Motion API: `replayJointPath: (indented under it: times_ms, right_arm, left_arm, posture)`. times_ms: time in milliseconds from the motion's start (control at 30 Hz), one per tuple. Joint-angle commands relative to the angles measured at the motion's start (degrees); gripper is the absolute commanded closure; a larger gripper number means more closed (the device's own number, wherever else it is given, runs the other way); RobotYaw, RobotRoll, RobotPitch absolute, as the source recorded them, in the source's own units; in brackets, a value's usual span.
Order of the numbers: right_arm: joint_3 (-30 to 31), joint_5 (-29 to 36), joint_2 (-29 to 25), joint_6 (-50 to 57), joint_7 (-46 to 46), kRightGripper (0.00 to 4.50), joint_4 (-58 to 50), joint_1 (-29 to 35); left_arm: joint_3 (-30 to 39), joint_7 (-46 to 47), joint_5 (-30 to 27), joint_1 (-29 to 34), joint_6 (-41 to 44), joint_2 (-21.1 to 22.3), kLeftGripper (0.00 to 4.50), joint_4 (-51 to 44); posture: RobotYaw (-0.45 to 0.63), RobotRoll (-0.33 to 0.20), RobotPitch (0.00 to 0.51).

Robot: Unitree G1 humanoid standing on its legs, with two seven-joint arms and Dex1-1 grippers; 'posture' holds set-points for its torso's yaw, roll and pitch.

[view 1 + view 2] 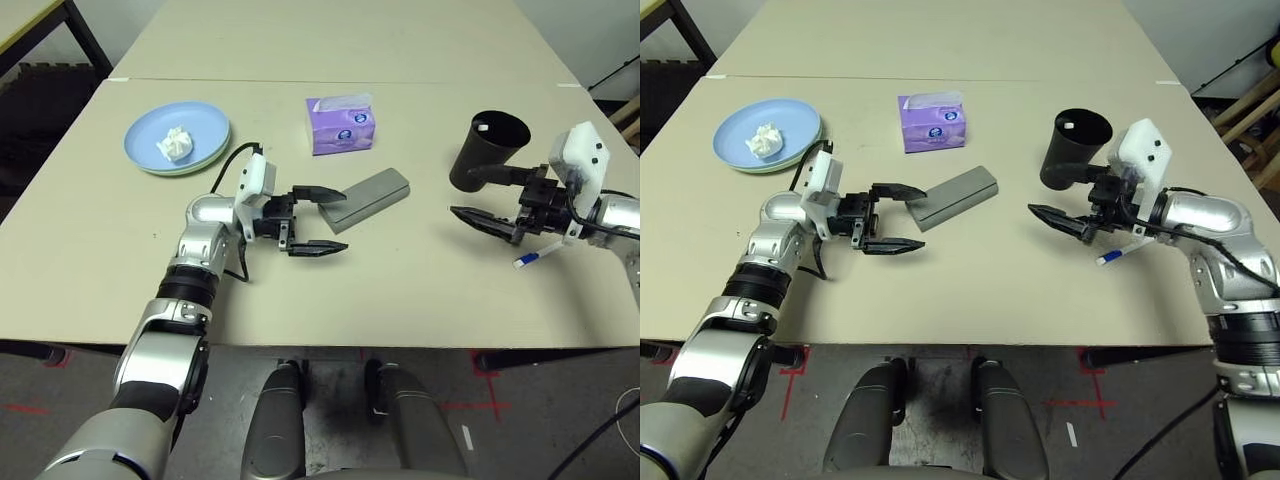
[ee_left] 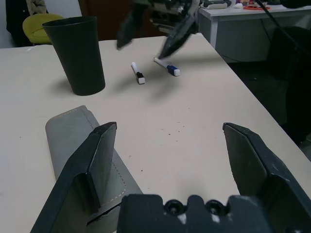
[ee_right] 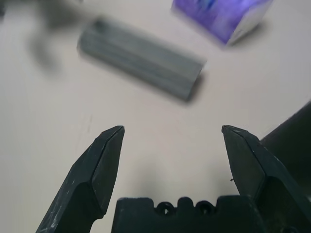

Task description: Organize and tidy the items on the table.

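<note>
The left gripper (image 1: 325, 220), fingers spread and empty, has one finger over the near end of the grey glasses case (image 1: 368, 199), whose long axis slants toward the surface's far right; the right gripper (image 1: 478, 198) is equally wide.

The head's two eye views looked down from above at the table (image 1: 400, 290), sharing nearly the whole scene. Each wrist view sat low and close, facing across toward the other arm; both shared the grey glasses case (image 2: 73, 141)
</note>
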Motion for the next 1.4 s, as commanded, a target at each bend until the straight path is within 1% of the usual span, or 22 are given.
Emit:
replayJointPath:
  times_ms: [33,200,300,400,567,667,900,1100,1400]
  right_arm:
    - [3.6,-5.2,-4.1,-3.9,4.2,0.0,1.7,-1.0]
    - [10.0,-13.3,-8.3,-12.4,11.0,0.0,6.1,-4.8]
    - [13.2,-16.8,-9.7,-16.3,14.8,0.0,8.2,-6.7]
    - [16.4,-21.6,-11.1,-20.6,18.3,0.0,11.0,-9.8]
    - [21.1,-28.0,-11.9,-27.0,24.1,0.0,16.0,-16.1]
    - [22.5,-30.8,-11.2,-29.6,25.1,0.0,19.1,-18.6]
    - [24.6,-34.6,-10.2,-35.0,26.7,0.0,22.2,-20.6]
    - [25.6,-37.1,-9.0,-39.8,26.3,0.0,25.1,-21.9]
    - [26.6,-39.5,-7.2,-45.1,26.3,0.0,29.5,-24.2]
  left_arm:
    - [-0.8,-0.3,0.8,0.1,-1.0,0.2,0.05,0.5]
    - [-0.6,0.1,0.8,-0.5,-1.0,0.2,0.05,1.0]
    - [-0.6,0.3,0.7,-0.5,-0.9,0.2,0.05,0.8]
    - [-0.5,0.7,0.6,-0.4,-0.6,0.2,0.05,0.5]
    - [-0.4,1.2,0.3,-0.2,0.2,0.5,0.05,-0.5]
    - [-0.4,1.6,0.4,-0.1,0.3,0.8,0.05,-0.7]
    - [-0.5,2.2,0.1,0.3,1.3,1.1,0.05,-2.0]
    - [-0.5,2.3,0.1,0.6,1.9,1.4,0.05,-2.6]
    - [-0.5,2.9,0.1,1.1,2.6,1.6,0.05,-3.7]
  posture:
    - [0.06,0.0,0.191]
    - [0.05,0.0,0.2]
    - [0.05,0.0,0.208]
    - [0.05,0.0,0.216]
    - [0.06,0.0,0.231]
    - [0.06,0.0,0.235]
    - [0.07,0.0,0.25]
    - [0.07,0.0,0.252]
    - [0.08,0.0,0.258]
